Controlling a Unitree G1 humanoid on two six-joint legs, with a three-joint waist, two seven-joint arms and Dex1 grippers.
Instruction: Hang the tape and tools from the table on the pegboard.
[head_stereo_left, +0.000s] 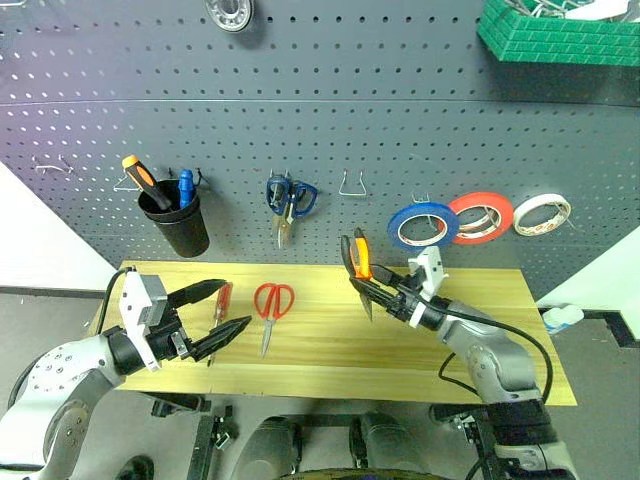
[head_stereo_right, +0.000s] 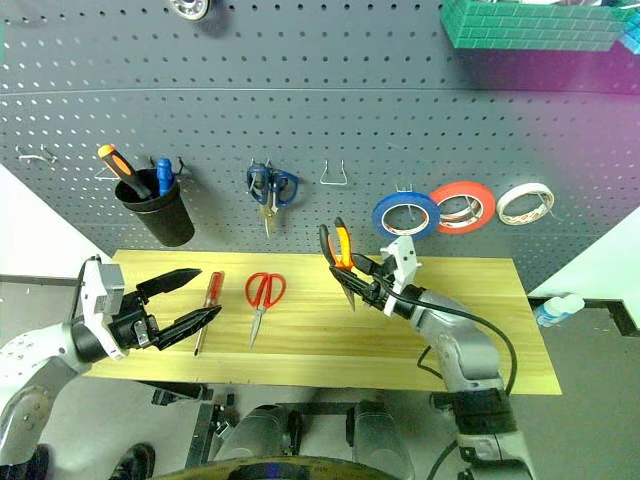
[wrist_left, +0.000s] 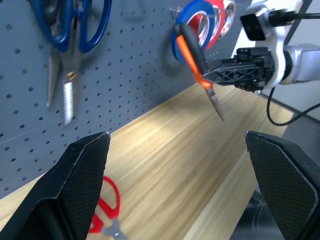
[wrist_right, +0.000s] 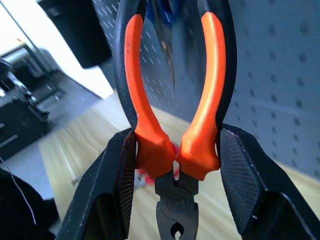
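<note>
My right gripper (head_stereo_left: 374, 287) is shut on the orange-and-black pliers (head_stereo_left: 358, 262), held above the table (head_stereo_left: 330, 350) with the handles up and the nose down. Close up, its fingers (wrist_right: 120, 190) clamp the pliers (wrist_right: 150, 145) at the base of the handles. The red-handled scissors (head_stereo_left: 272, 303) and the slim red-handled screwdriver (head_stereo_left: 221, 303) lie on the table's left half. My left gripper (head_stereo_left: 236, 304) hovers open just left of the screwdriver with nothing between its fingers. The blue tape (head_stereo_left: 422, 224) hangs on the dark grey pegboard (head_stereo_left: 330, 130).
On the pegboard hang a black cup (head_stereo_left: 182, 222) with an orange-and-black screwdriver, blue-handled scissors (head_stereo_left: 288, 200), a bare hook (head_stereo_left: 351, 185), a red-orange roll (head_stereo_left: 481, 216) and a white roll (head_stereo_left: 541, 213). A green basket (head_stereo_left: 556, 32) sits at the top right.
</note>
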